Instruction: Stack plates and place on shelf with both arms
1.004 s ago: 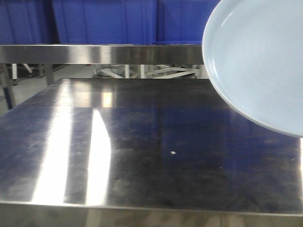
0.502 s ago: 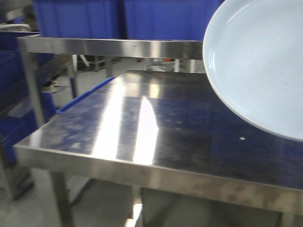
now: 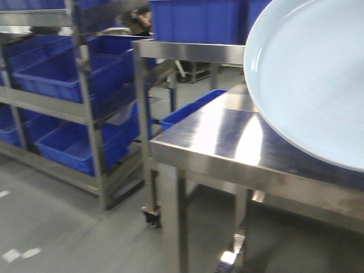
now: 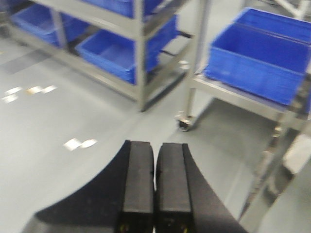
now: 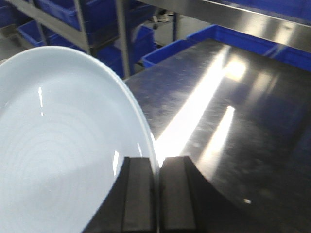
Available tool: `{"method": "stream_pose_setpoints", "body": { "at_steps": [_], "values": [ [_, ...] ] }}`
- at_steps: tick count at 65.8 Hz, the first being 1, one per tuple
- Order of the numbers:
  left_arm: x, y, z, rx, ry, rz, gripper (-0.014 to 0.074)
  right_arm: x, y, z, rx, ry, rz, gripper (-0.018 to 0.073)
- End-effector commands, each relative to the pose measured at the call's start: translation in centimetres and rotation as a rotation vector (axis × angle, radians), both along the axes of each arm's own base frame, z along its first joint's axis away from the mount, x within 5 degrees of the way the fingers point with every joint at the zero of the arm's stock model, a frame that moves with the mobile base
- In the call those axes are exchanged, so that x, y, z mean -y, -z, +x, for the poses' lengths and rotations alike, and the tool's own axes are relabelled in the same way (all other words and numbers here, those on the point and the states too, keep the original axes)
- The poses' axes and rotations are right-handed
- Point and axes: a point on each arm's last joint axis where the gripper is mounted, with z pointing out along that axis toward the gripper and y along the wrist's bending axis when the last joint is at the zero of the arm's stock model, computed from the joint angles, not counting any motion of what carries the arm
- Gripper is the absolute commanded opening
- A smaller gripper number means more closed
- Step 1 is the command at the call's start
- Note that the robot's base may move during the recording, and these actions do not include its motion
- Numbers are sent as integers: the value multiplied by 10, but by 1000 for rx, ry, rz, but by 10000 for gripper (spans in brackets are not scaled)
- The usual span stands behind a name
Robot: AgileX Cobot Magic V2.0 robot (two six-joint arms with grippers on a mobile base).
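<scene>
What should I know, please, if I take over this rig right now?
Left hand: shut, empty, over the grey floor.
Right hand: shut on the rim of a pale blue plate, lifted clear of the steel table.
Second plate: not in view; I cannot tell whether it is stacked underneath.
Done: one plate picked up.
Left: confirm the stack, bring the left hand to the plate, and set it on a shelf. A rack of blue bins stands to the left.

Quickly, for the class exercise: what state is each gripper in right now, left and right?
Left gripper: closed, holding nothing.
Right gripper: closed on the rim of the pale blue plate.
</scene>
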Motion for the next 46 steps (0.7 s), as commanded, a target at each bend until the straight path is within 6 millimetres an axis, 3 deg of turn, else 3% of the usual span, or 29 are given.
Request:
{"method": "stream_pose_setpoints", "body": {
  "at_steps": [1, 46],
  "values": [
    [0, -16, 3, 97, 3, -6, 83, 0, -19, 2, 126, 0, 19, 51],
    [0, -16, 3, 97, 3, -6, 83, 0, -19, 2, 126, 0, 19, 51]
  ]
}}
